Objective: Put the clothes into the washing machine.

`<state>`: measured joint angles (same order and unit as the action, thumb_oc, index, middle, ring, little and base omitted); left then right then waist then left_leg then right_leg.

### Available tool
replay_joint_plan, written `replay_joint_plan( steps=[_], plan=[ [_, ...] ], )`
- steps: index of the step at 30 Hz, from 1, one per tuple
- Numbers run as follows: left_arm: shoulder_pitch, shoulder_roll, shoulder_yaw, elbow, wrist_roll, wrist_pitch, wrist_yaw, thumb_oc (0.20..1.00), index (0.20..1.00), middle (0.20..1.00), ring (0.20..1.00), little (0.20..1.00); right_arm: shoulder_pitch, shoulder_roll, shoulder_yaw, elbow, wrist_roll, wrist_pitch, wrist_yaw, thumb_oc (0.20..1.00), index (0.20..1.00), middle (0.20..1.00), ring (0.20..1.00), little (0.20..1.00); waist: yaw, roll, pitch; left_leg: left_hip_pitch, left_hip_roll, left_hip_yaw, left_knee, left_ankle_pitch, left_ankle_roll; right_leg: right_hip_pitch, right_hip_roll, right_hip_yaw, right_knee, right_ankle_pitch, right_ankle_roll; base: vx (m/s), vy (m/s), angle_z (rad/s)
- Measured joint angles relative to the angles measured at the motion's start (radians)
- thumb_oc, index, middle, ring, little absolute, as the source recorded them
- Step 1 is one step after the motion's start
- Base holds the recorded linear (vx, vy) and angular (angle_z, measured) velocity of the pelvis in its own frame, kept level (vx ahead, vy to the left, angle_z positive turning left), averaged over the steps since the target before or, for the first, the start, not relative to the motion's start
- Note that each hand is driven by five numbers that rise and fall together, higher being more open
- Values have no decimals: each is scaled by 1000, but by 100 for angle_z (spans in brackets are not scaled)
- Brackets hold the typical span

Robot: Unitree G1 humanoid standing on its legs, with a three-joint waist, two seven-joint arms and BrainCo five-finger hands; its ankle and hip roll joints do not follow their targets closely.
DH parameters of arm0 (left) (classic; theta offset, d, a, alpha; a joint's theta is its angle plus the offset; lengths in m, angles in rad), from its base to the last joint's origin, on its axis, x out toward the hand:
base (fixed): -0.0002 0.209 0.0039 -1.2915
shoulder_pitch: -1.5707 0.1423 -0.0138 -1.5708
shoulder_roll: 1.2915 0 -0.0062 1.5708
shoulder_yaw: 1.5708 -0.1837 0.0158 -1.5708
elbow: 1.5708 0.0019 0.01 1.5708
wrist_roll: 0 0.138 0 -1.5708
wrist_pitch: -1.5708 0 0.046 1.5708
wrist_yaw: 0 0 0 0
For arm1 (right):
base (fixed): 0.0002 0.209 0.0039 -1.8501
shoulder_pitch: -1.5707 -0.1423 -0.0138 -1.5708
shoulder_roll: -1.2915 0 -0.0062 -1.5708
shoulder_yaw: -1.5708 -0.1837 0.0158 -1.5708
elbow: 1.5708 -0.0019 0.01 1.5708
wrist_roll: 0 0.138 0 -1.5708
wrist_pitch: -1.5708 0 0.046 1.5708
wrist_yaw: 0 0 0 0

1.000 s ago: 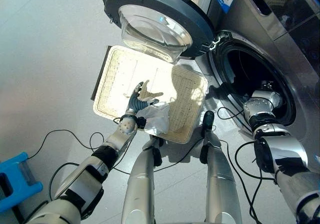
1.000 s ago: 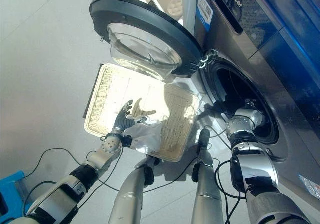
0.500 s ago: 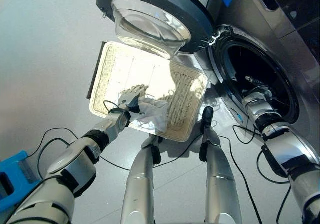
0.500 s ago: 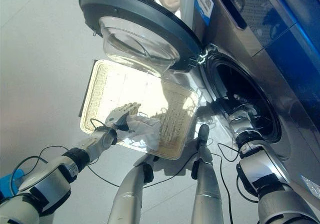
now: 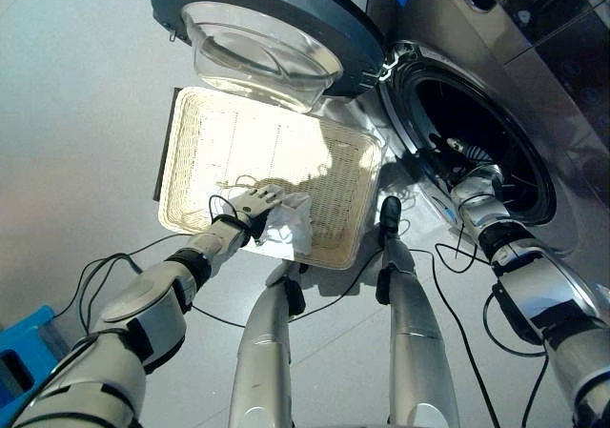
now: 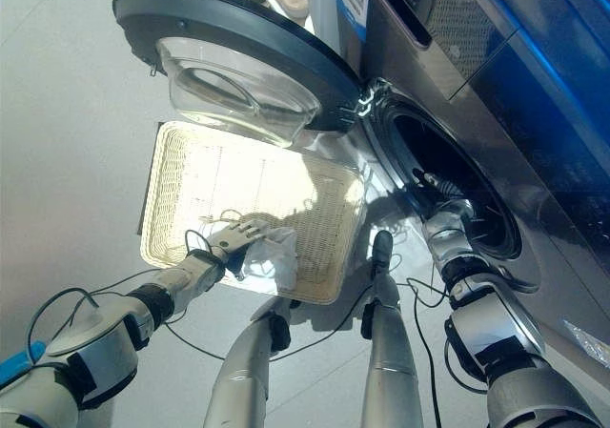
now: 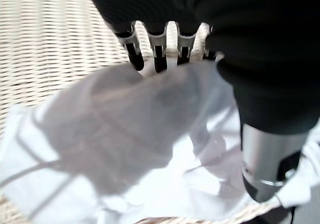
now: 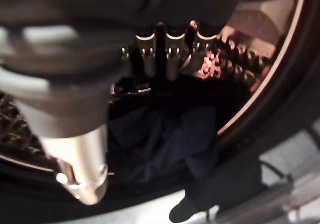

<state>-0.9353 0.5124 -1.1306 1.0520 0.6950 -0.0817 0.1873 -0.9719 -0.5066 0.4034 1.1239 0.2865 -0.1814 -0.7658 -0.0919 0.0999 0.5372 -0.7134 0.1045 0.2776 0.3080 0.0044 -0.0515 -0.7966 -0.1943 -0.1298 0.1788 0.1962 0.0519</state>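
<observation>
A white cloth (image 5: pixel 289 226) lies crumpled at the near edge of a flat wicker basket (image 5: pixel 214 142) on the floor. My left hand (image 5: pixel 254 202) rests on the cloth's left side with straight fingers (image 7: pixel 159 54); their tips sink into the folds, and the thumb (image 7: pixel 264 169) stands apart beside the cloth. The washing machine's round opening (image 5: pixel 496 147) gapes at the right. My right hand (image 5: pixel 461 152) reaches into it, open, fingers (image 8: pixel 172 59) pointing into the drum and holding nothing. A dark blue garment (image 8: pixel 165 139) lies inside the drum below that hand.
The washer's round glass door (image 5: pixel 257 23) hangs open above the basket's far edge. A blue object (image 5: pixel 21 369) sits on the floor at the lower left. Grey floor spreads to the left of the basket.
My left hand came down from a raised, spread pose onto the white cloth. My right hand turned and lowered at the drum's opening. The camera shifted, sliding the whole scene.
</observation>
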Motion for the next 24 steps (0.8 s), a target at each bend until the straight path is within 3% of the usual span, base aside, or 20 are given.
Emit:
replay_joint_plan(
  steps=[7, 15, 19, 24],
  plan=[
    [4, 18, -29, 1, 0, 0, -115, 1000, 1000, 1000, 1000, 1000, 40, -4, -8, -50, 22, -40, -1, 1000, 1000, 1000, 1000, 1000, -8, 0, 0, 1, 5, 13, -15, -3, -4, -9, 8, 10, -9, 3, 0, -4, -4, -5],
    [23, 17, -25, 4, 2, 21, -98, 1000, 1000, 1000, 1000, 1000, 48, -9, -42, -129, 124, -103, 3, 1000, 1000, 1000, 1000, 1000, -7, -3, -1, -41, 11, 4, -17, 0, -7, -41, 16, 4, -21, 8, -6, -12, -18, 1],
    [22, 17, -14, -10, 80, 55, -80, 1000, 1000, 1000, 1000, 1000, 93, 3, -41, -314, 158, -138, 16, 1000, 1000, 1000, 1000, 1000, -17, -3, -2, -54, 12, 2, -20, 0, -9, -50, 17, -2, -26, 7, -5, 0, 0, 0],
    [19, 15, 25, -21, 81, 85, -78, 1000, 1000, 1000, 1000, 1000, 130, 21, -37, -486, 153, -148, -4, 1000, 1000, 1000, 1000, 1000, -37, -9, -3, -79, 13, -3, -18, 0, -9, -71, 18, -7, -27, 6, -4, 0, 0, 0]
  ],
)
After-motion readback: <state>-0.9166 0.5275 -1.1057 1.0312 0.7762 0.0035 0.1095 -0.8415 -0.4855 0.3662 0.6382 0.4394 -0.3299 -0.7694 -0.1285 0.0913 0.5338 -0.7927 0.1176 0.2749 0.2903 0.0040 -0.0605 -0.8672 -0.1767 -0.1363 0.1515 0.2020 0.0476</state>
